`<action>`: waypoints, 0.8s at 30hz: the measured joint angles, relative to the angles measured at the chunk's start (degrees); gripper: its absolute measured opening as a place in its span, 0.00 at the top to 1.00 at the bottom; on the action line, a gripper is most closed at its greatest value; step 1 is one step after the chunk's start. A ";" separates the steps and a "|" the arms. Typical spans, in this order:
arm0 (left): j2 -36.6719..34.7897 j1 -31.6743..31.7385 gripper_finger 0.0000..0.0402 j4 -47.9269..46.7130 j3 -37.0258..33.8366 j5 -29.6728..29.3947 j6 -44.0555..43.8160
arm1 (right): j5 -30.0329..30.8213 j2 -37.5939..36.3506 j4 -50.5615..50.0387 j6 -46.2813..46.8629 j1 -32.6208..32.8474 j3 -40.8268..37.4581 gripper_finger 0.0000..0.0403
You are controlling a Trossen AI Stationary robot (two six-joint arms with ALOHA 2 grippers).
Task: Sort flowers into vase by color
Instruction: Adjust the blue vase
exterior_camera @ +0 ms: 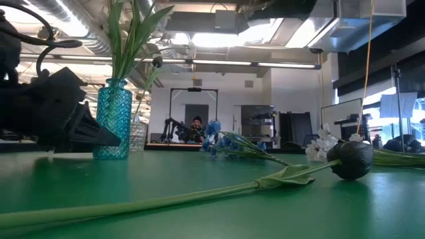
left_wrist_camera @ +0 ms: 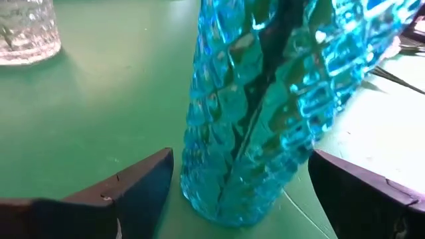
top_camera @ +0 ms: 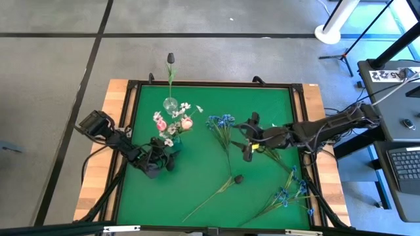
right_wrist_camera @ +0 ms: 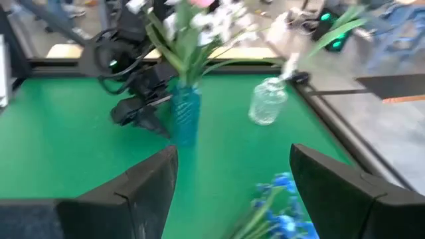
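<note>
A teal glass vase (top_camera: 173,147) stands left of centre on the green table and holds pink tulips and white blossoms (top_camera: 174,123). Behind it, a clear glass vase (top_camera: 170,103) holds one dark tulip (top_camera: 170,58). My left gripper (top_camera: 165,157) is open at table level. Its fingers stand either side of the teal vase's base (left_wrist_camera: 232,192), a small gap on each side. My right gripper (right_wrist_camera: 232,159) hangs open and empty above blue flowers (top_camera: 221,122) lying mid-table. A dark tulip bud (exterior_camera: 350,159) and more blue flowers (top_camera: 292,190) lie nearer the front.
The dark bud's long stem (exterior_camera: 166,199) runs across the near part of the table toward the front left. White blossoms (exterior_camera: 324,143) lie behind the bud on the right. A black frame (top_camera: 213,84) borders the green surface.
</note>
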 joint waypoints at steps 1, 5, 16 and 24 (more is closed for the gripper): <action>0.00 0.31 0.15 -0.03 0.29 -0.07 0.59 | -1.32 1.13 1.23 0.03 0.00 0.00 0.29; -0.04 1.64 0.15 0.11 1.65 -0.09 3.60 | -5.82 6.23 7.51 -1.55 0.00 0.00 0.29; -0.07 4.54 0.36 -0.11 3.37 0.26 6.55 | -10.27 20.89 20.95 -2.84 0.00 0.00 0.29; -0.07 4.64 0.39 2.25 3.37 0.07 6.77 | -12.56 25.23 27.55 -2.01 -0.01 0.00 0.29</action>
